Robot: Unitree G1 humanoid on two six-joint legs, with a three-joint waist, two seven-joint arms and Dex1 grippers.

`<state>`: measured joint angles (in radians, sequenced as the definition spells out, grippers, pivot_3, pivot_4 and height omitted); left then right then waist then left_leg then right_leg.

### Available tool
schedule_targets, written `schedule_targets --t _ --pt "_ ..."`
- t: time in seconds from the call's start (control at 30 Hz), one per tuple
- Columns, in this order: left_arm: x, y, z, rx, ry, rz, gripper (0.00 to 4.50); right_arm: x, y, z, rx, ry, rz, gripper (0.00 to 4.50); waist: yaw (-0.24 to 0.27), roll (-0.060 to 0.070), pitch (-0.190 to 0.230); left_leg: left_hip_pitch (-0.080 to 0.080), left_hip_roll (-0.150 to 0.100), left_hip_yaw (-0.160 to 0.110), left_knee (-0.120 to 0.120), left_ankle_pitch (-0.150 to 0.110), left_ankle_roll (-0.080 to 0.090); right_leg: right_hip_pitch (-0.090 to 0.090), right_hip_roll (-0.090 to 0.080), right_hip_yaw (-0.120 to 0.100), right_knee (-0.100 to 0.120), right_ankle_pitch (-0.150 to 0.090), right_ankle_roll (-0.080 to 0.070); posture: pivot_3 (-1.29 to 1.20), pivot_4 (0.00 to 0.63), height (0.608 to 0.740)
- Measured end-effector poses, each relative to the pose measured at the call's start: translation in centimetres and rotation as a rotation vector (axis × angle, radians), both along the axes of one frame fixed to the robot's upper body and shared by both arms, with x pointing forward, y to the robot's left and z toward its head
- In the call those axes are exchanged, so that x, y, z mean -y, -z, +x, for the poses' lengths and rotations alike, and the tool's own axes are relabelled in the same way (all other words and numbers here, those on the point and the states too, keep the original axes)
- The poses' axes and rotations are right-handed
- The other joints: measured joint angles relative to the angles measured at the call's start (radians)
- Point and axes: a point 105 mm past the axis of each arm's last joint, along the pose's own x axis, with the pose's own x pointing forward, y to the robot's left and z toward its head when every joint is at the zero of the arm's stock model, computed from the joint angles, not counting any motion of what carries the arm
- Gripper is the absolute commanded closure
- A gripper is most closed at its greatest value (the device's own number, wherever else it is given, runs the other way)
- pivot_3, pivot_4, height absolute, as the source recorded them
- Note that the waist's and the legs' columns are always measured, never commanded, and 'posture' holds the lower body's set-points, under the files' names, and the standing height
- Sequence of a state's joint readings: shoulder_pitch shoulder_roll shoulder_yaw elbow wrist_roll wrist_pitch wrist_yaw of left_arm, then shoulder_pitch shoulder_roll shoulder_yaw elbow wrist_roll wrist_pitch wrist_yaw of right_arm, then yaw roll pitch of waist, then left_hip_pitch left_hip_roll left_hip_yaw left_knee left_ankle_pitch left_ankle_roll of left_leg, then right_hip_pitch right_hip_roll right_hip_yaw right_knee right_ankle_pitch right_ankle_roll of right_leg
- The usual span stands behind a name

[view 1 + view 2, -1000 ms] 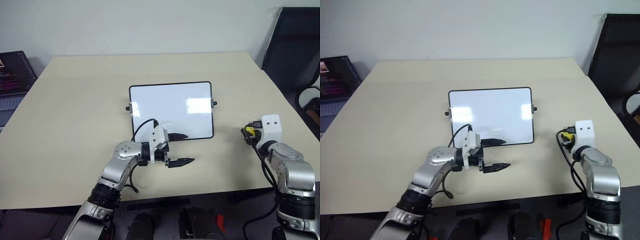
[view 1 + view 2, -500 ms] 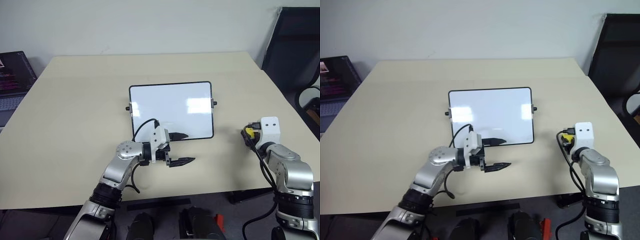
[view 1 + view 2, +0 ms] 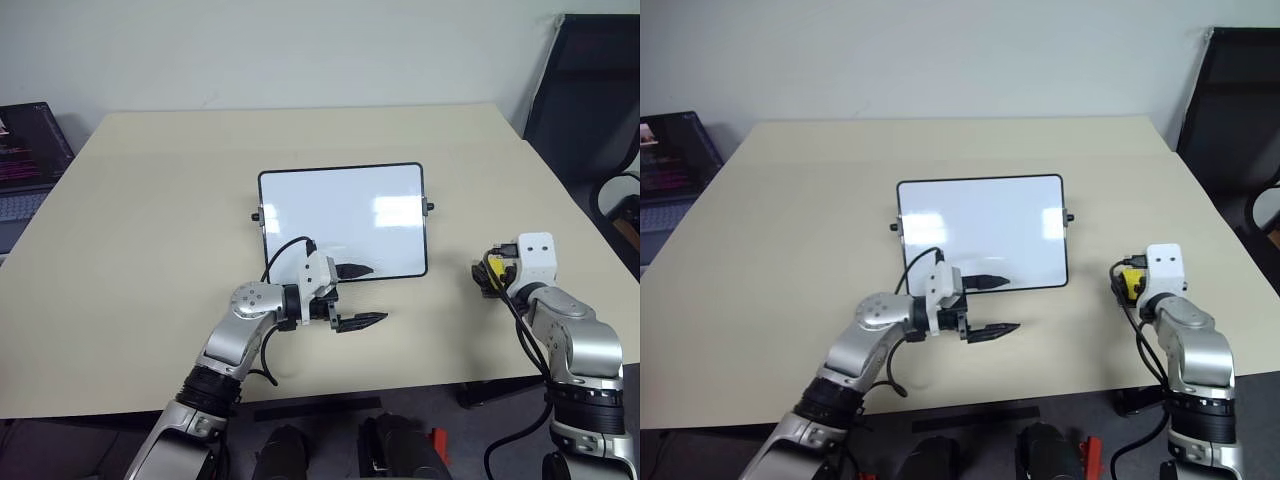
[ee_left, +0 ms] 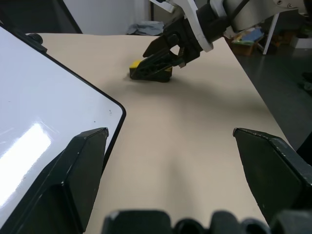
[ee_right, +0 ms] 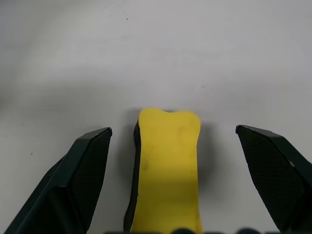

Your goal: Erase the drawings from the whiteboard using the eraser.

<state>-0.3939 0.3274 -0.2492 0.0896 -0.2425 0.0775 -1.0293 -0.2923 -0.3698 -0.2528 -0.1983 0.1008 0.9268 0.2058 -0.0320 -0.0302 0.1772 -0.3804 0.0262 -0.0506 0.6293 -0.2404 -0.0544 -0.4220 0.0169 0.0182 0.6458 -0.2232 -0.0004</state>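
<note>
In your head views, the left gripper [image 3: 360,296] has its jaws spread wide over the near edge of the whiteboard [image 3: 342,219], which lies flat on the worktop [image 3: 150,220]. Your right gripper [image 3: 487,276] sits well to the board's right.

In your left wrist view, the board's corner lies by one finger; the eraser [image 4: 151,69] lies under the other gripper's tips.

In your right wrist view, the jaws stand wide, the eraser lying loose between them.

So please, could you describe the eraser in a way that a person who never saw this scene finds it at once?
Start at the beige table, go to the whiteboard at its middle, then look to the robot's right of it. There the eraser lies flat between the open fingers of the right gripper. It is a small yellow block with a dark underside, the only yellow thing on the table.
</note>
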Motion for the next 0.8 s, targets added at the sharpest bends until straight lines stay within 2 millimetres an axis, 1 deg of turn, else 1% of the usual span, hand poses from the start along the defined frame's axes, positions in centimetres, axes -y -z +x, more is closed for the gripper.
schedule_targets --t 0.1,0.23,0.3,0.37,0.43,0.5,0.53,0.57,0.6,0.7,0.73,0.8 --pt "-0.7 -0.2 0.8 0.028 -0.104 -0.002 0.0 -0.4 -0.9 -0.3 0.047 0.009 0.003 0.03 -0.001 0.0 0.0 0.0 0.001 0.0 0.0 0.0 0.0 0.0 0.0 0.0 0.0 0.0 0.0 0.0 0.15 0.74" --pt "-3.0 -0.7 2.3 0.057 -0.35 -0.015 0.0 -0.4 -2.5 -1.8 0.139 0.036 -0.027 0.03 0.001 0.0 0.0 0.0 0.001 -0.001 0.0 0.0 0.0 0.0 0.0 0.0 0.0 0.0 0.0 0.0 0.15 0.74" --pt "-5.0 -1.0 3.1 0.081 -0.526 -0.023 0.0 -0.6 -2.9 -3.0 0.177 0.057 -0.041 0.03 0.001 0.0 0.0 0.0 0.001 -0.001 0.0 0.0 0.0 0.0 0.0 0.0 0.0 0.0 0.0 0.0 0.15 0.74" --pt "-7.6 -0.8 3.3 0.115 -0.695 -0.006 0.0 -1.0 -2.8 -4.3 0.204 0.084 -0.05 0.03 -0.001 0.0 0.0 0.0 0.002 -0.001 -0.001 0.0 0.0 0.0 0.0 0.0 0.0 0.0 0.0 0.0 0.15 0.74" --pt "-9.6 -0.1 2.9 0.127 -0.821 0.016 0.0 -1.4 -2.9 -5.2 0.232 0.08 -0.088 0.03 -0.001 0.001 0.0 0.001 0.002 -0.001 -0.001 0.0 0.0 0.0 0.0 0.0 0.0 0.0 0.0 0.0 0.15 0.74" --pt "-11.4 1.2 2.0 0.115 -0.915 0.049 0.0 -2.5 -3.4 -5.9 0.292 0.053 -0.13 0.03 -0.001 0.001 0.0 0.001 0.002 -0.001 0.0 0.0 0.0 0.0 0.0 0.0 0.0 0.0 0.0 0.0 0.15 0.74" --pt "-11.9 1.8 1.7 0.108 -0.941 0.067 0.0 -2.9 -3.6 -6.2 0.317 0.036 -0.17 0.03 0.0 0.001 0.0 0.001 0.002 -0.001 0.0 0.0 0.0 0.0 0.0 0.0 0.0 -0.001 -0.001 0.0 0.15 0.74" --pt "-12.5 2.5 1.0 0.095 -0.968 0.089 0.0 -3.4 -3.9 -6.6 0.349 0.012 -0.236 0.03 0.0 0.001 0.0 0.001 0.001 -0.001 0.0 0.0 0.0 0.0 -0.001 0.0 0.0 -0.003 -0.005 0.0 0.15 0.74" --pt "-13.1 3.0 0.7 0.085 -0.988 0.105 0.0 -3.5 -4.3 -6.7 0.377 0.011 -0.266 0.03 0.001 0.001 0.0 0.001 0.001 -0.001 0.0 0.0 0.0 0.0 -0.001 0.0 0.0 -0.003 -0.005 0.0 0.15 0.74" --pt "-14.7 3.4 -0.2 0.089 -1.074 0.112 0.0 -3.1 -5.7 -6.9 0.47 0.064 -0.304 0.03 0.002 0.0 0.0 0.001 0.001 0.0 0.001 0.0 0.0 0.0 -0.001 0.0 -0.001 -0.003 -0.006 0.0 0.15 0.74" --pt "-15.2 3.4 -0.5 0.094 -1.099 0.112 0.0 -2.9 -5.8 -6.9 0.485 0.082 -0.309 0.03 0.002 0.0 0.0 0.001 0.001 0.0 0.001 0.0 0.0 0.0 -0.001 0.0 -0.001 -0.004 -0.006 0.0 0.15 0.74" --pt "-15.8 3.5 -1.2 0.093 -1.123 0.118 0.0 -2.6 -5.4 -6.8 0.485 0.105 -0.304 0.03 0.002 0.0 0.0 0.001 0.001 0.0 0.0 0.0 0.0 0.0 -0.001 0.0 -0.001 -0.004 -0.006 0.0 0.15 0.74"
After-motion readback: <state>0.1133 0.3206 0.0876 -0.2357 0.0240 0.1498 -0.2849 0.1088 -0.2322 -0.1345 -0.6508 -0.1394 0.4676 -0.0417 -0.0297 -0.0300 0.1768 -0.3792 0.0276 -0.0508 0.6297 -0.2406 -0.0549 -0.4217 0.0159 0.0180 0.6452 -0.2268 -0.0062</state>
